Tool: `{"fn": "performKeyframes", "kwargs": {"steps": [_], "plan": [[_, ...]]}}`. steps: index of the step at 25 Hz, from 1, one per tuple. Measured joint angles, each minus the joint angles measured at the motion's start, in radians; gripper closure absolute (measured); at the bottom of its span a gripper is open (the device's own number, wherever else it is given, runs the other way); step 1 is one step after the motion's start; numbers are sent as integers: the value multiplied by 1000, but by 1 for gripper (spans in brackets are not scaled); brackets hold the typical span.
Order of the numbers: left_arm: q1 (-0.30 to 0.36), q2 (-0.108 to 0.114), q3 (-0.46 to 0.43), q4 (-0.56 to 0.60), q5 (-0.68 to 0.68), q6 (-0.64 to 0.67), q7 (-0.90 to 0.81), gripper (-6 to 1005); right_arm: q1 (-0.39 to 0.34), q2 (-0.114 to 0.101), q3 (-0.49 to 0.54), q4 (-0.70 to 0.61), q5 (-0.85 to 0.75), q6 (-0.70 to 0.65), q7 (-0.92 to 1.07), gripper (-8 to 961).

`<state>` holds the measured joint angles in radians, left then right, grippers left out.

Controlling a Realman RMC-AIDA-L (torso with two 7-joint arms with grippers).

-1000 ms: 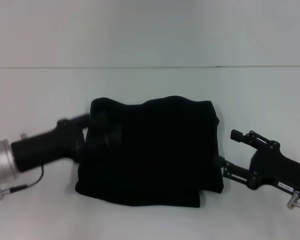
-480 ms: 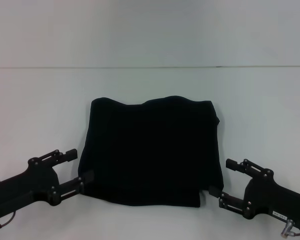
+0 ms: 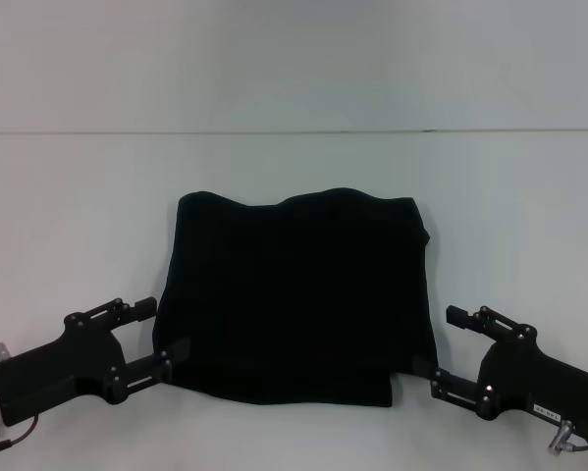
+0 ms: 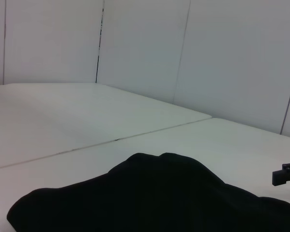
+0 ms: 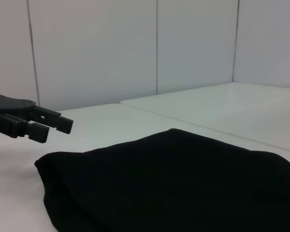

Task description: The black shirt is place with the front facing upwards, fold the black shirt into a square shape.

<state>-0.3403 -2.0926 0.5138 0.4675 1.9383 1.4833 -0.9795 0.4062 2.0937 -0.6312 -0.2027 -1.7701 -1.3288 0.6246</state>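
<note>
Black cloth, the shirt [image 3: 298,299], lies folded into a near-square block at the centre of the white table [image 3: 294,177] in the head view. No lettering or neck label shows on the exposed surface. A lower layer juts out slightly along the near edge. The left pincer [image 3: 156,339] sits at the near left corner of the shirt, jaws spread wide, the lower finger just beside the cloth edge, nothing held. The right pincer [image 3: 439,343] sits at the near right corner, jaws likewise spread wide, the lower finger at the cloth edge; contact cannot be determined. A small white label is present on the right arm body; its text is too small to read.

Left wrist view: the shirt [image 4: 154,198] fills the lower part as a low rumpled mound on the table [image 4: 62,130]. A black fingertip of the right pincer [image 4: 286,174] shows at the edge, apart from the cloth.

Right wrist view: the shirt [image 5: 169,183] lies flat with a thick folded edge. The left pincer [image 5: 50,128] hovers beyond that edge, fingers parted, holding nothing.
</note>
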Motion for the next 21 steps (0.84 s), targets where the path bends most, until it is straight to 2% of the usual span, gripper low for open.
{"fn": "performKeyframes", "kwargs": {"steps": [21], "plan": [[-1,-4,3,-3,0,-9,23,263,-2,1,7,0,2,1,4,119]]}}
